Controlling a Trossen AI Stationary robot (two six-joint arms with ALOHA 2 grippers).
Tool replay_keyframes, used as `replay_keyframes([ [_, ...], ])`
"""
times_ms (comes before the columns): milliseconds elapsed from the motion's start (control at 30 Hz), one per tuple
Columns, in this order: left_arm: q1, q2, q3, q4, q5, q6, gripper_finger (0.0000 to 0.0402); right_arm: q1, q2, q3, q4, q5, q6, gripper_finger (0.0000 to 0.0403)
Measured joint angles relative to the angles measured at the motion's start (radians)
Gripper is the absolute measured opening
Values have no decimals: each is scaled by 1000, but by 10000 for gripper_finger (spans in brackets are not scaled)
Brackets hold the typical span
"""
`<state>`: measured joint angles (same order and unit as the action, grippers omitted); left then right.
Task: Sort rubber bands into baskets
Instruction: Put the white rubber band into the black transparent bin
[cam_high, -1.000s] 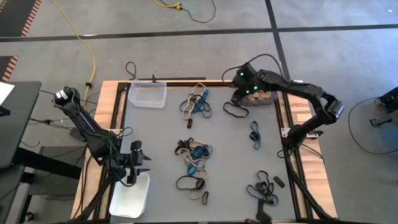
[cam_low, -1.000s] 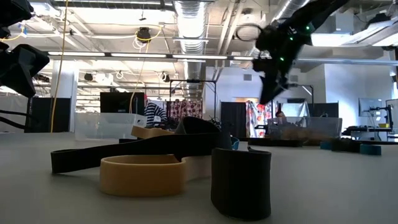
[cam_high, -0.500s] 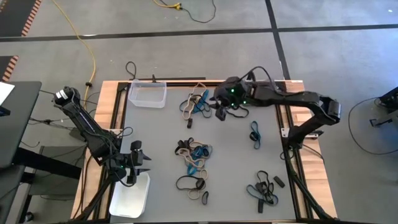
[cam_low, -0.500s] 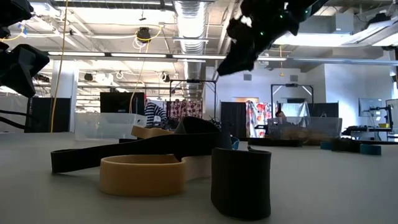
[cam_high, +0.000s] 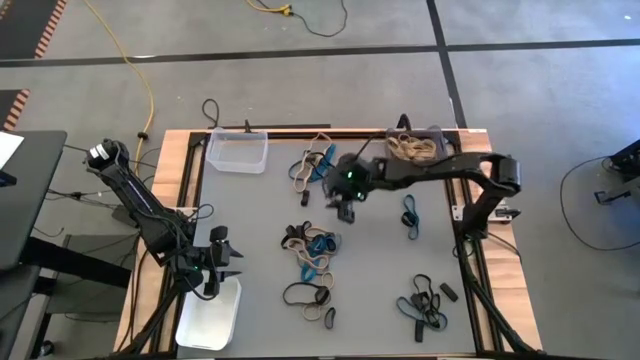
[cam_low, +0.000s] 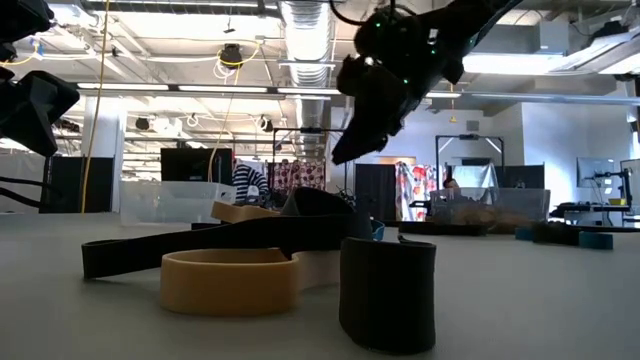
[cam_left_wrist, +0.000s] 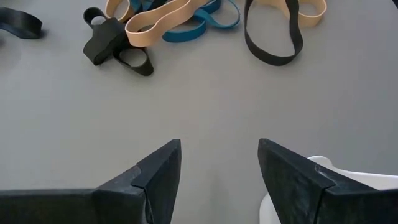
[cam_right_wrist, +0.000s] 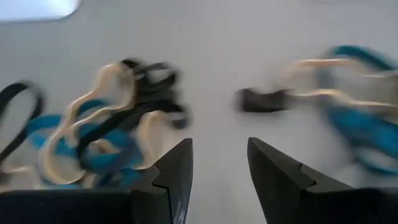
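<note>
Risk first: tangled loops.

- Left gripper (cam_left_wrist: 219, 152): nearer than the central heap of mixed black, tan and teal rubber bands (cam_high: 315, 247) and off to its left. Fingers parted, nothing between them. It waits beside the white rounded-corner plastic basket (cam_high: 210, 318).
- Central heap: thin, limp, matte loops, flat in section and interlocked.
- Right gripper (cam_right_wrist: 219, 149): hangs just beyond the central heap. Fingers spread, empty. Which loop it favours is unclear, as its own view is smeared.
- Hazard: closing on knotted bands would likely lift several colours together. Stretchy rubber could also slip or spring from the pads.
- Second mixed cluster (cam_high: 318, 165): farther back.
- Clear plastic basket (cam_high: 212, 150): back left, apparently empty.
- Dark grey basket (cam_high: 440, 135): farthest right, holding tan bands (cam_high: 408, 145).
</note>
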<state>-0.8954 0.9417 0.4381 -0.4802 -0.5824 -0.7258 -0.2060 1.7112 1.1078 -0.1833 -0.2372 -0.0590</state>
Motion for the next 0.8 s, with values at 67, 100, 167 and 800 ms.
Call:
replay_keyframes([
  [67, 0, 0, 0, 0, 0, 0, 206, 48, 28, -1, 30, -1, 5, 180],
  [100, 0, 0, 0, 0, -1, 0, 206, 72, 41, 0, 60, -1, 6, 180],
  [167, 0, 0, 0, -1, 0, 0, 206, 123, 75, 4, 109, -1, 7, 180],
  [800, 0, 0, 0, 0, 0, 6, 206, 330, 308, 208, 113, 21, 26, 178],
])
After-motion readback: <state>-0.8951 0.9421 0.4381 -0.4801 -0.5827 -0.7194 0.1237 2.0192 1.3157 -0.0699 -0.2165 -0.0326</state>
